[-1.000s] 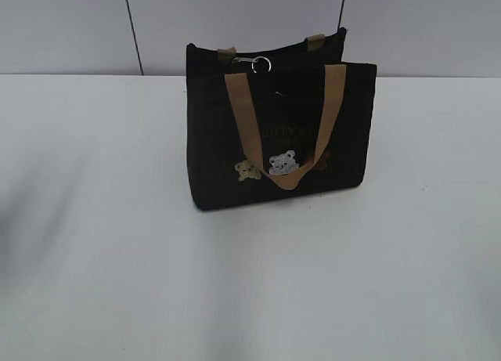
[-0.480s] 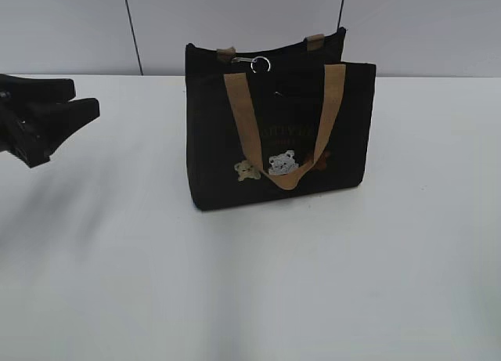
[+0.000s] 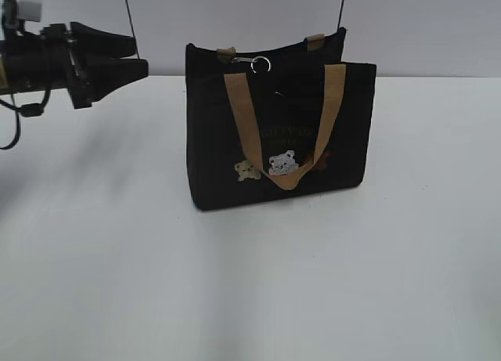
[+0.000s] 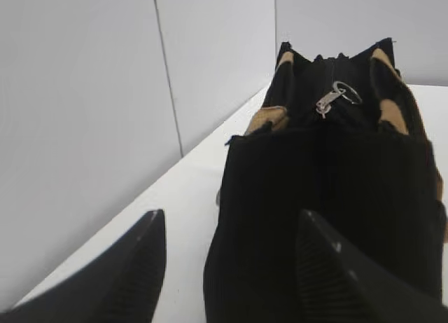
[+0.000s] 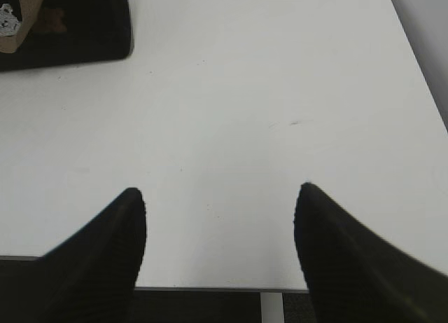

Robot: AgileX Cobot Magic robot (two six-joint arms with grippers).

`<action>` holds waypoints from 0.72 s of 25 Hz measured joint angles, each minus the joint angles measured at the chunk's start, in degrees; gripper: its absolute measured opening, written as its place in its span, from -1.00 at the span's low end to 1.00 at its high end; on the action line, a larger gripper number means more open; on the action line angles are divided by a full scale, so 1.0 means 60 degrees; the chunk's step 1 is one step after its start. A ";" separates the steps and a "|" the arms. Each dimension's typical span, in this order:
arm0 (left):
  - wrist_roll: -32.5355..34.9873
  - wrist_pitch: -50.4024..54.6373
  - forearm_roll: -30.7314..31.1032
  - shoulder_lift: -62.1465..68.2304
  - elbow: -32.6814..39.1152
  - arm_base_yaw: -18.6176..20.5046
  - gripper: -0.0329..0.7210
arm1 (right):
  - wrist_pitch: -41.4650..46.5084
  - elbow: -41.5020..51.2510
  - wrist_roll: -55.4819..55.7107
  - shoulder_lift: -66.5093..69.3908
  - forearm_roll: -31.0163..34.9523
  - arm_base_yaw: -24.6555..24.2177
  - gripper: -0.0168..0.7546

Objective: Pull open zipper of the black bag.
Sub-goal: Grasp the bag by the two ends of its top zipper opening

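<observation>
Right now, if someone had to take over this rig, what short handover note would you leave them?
Left gripper: open, empty, raised at the height of the bag's top, left of the black bag, pointing at it.
Right gripper: open, empty, over bare table, away from the bag.
Bag upright mid-table; zipper looks closed, ring pull near the top's middle.
Done: approach only.
Left: grip the ring, steady the bag, pull the zipper open.

We take this for a lab or test bench rather than a home: a plain white table [image 3: 250,298] runs up to a far wall of bare pale panels [image 3: 235,24] split by thin dark seams. The robot arm [image 3: 47,63] at far left, trailing a black cable, points the same way
</observation>
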 joint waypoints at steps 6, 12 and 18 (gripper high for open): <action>-0.1336 -0.0019 0.1367 0.1859 -0.2747 -0.0823 0.25 | 0.0000 0.0000 0.0000 0.0000 0.0000 0.0000 0.34; -0.1742 -0.0007 0.1518 0.2881 -0.4137 -0.1105 0.25 | 0.0000 0.0000 0.0000 0.0000 0.0000 0.0000 0.34; -0.2114 -0.0007 0.1493 0.3262 -0.4635 -0.1554 0.25 | 0.0000 0.0000 0.0000 0.0000 0.0000 0.0000 0.34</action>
